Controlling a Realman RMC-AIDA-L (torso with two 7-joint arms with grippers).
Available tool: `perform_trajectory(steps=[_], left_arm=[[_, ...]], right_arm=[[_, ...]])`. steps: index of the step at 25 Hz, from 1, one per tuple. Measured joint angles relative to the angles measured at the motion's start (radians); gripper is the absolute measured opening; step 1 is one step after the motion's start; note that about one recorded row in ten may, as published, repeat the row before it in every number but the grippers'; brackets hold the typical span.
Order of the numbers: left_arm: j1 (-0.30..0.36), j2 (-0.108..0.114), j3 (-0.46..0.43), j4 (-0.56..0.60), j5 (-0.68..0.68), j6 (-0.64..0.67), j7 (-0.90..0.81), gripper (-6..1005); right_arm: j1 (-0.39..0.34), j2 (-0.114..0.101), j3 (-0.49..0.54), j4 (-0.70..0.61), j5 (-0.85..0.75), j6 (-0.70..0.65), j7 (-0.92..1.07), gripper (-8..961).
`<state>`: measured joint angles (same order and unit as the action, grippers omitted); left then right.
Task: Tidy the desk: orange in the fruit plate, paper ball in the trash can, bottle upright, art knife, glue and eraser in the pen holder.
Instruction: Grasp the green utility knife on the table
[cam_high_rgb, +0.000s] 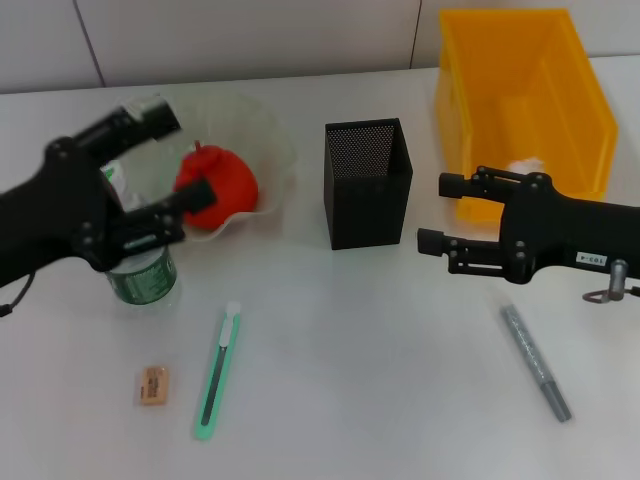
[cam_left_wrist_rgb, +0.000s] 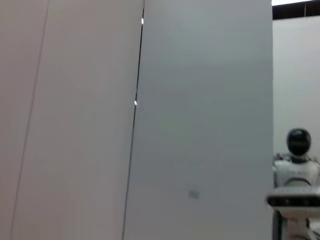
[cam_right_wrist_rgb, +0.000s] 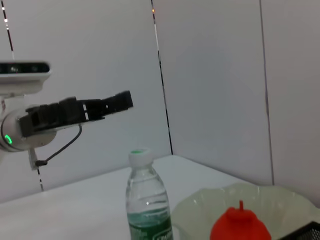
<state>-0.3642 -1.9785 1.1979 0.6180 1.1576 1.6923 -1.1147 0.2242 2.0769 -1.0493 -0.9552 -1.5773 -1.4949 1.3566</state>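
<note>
The clear bottle (cam_high_rgb: 142, 278) with a green label stands upright on the table; in the right wrist view the bottle (cam_right_wrist_rgb: 147, 200) shows its white cap. My left gripper (cam_high_rgb: 180, 155) is open above it and not touching; the left gripper (cam_right_wrist_rgb: 102, 106) hangs higher than the cap. A red-orange fruit (cam_high_rgb: 222, 183) lies in the translucent fruit plate (cam_high_rgb: 268, 120). The black mesh pen holder (cam_high_rgb: 368, 182) stands mid-table. My right gripper (cam_high_rgb: 440, 212) is open and empty beside it. A white paper ball (cam_high_rgb: 526, 164) lies in the yellow bin (cam_high_rgb: 520, 80). The green art knife (cam_high_rgb: 218, 368), tan eraser (cam_high_rgb: 152, 385) and grey glue stick (cam_high_rgb: 536, 362) lie on the table.
The yellow bin stands at the back right, close behind my right arm. A white wall runs behind the table. The left wrist view shows only wall panels and a distant white robot (cam_left_wrist_rgb: 296, 170).
</note>
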Motion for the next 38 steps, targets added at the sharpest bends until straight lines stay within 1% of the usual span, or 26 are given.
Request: perform_trajectory(steps=[2,3,6,7,8,13,16,17,18,21,22,23,24,27,31,32,33,37,38], left_arm=[[-0.004,0.0,-0.02,0.045,0.091,-0.013,-0.053,843],[-0.005,-0.003,-0.044,0.078,0.153,-0.011,-0.087,843],[0.003,-0.011,-0.072,0.131,0.221,0.0,-0.127,843],[0.016,-0.016,-0.079,0.175,0.271,0.007,-0.161,843],[0.016,-0.016,-0.079,0.175,0.271,0.007,-0.161,843],[0.048,-0.027,-0.08,0.27,0.385,0.019,-0.215,843],[0.047,-0.028,-0.088,0.299,0.466,0.008,-0.272,843],[0.041,-0.032,-0.102,0.299,0.503,0.004,-0.286,843],[0.041,-0.032,-0.102,0.299,0.503,0.004,-0.286,843],[0.041,-0.051,-0.12,0.312,0.535,0.0,-0.287,843],[0.043,-0.06,-0.126,0.322,0.547,-0.004,-0.291,843],[0.043,-0.06,-0.126,0.322,0.547,-0.004,-0.291,843],[0.045,-0.076,-0.144,0.344,0.583,-0.013,-0.307,843],[0.045,-0.086,-0.157,0.363,0.619,-0.018,-0.331,843],[0.048,-0.088,-0.158,0.367,0.626,-0.022,-0.351,843],[0.049,-0.088,-0.156,0.368,0.627,-0.024,-0.36,843],[0.05,-0.088,-0.155,0.369,0.628,-0.027,-0.372,843],[0.05,-0.089,-0.152,0.37,0.629,-0.033,-0.384,843],[0.05,-0.09,-0.129,0.39,0.654,-0.072,-0.441,843]], right_arm=[[0.0,-0.001,0.029,-0.002,-0.032,-0.008,0.003,769],[0.0,-0.001,0.029,-0.002,-0.032,-0.008,0.003,769],[-0.003,-0.003,0.06,-0.003,-0.049,-0.01,0.013,769],[-0.005,-0.004,0.068,-0.003,-0.052,-0.011,0.014,769],[-0.007,-0.005,0.076,-0.003,-0.053,-0.012,0.014,769],[-0.009,-0.011,0.097,-0.01,-0.09,-0.012,0.021,769],[-0.005,-0.009,0.1,-0.032,-0.145,-0.012,0.037,769],[-0.005,-0.007,0.1,-0.038,-0.158,-0.011,0.037,769],[-0.005,-0.005,0.1,-0.041,-0.165,-0.009,0.037,769],[-0.005,-0.003,0.1,-0.045,-0.174,-0.015,0.034,769],[-0.004,-0.003,0.1,-0.046,-0.177,-0.027,0.032,769],[-0.004,-0.003,0.098,-0.048,-0.183,-0.045,0.028,769],[-0.004,-0.003,0.097,-0.054,-0.193,-0.061,0.025,769],[-0.01,-0.001,0.099,-0.082,-0.236,-0.115,0.024,769],[-0.053,-0.002,0.11,-0.144,-0.261,-0.206,0.025,769],[-0.082,-0.002,0.129,-0.186,-0.269,-0.249,0.025,769],[-0.082,-0.002,0.129,-0.186,-0.269,-0.249,0.025,769],[-0.125,0.0,0.202,-0.247,-0.279,-0.32,0.027,769],[-0.13,0.0,0.224,-0.252,-0.28,-0.335,0.027,769]])
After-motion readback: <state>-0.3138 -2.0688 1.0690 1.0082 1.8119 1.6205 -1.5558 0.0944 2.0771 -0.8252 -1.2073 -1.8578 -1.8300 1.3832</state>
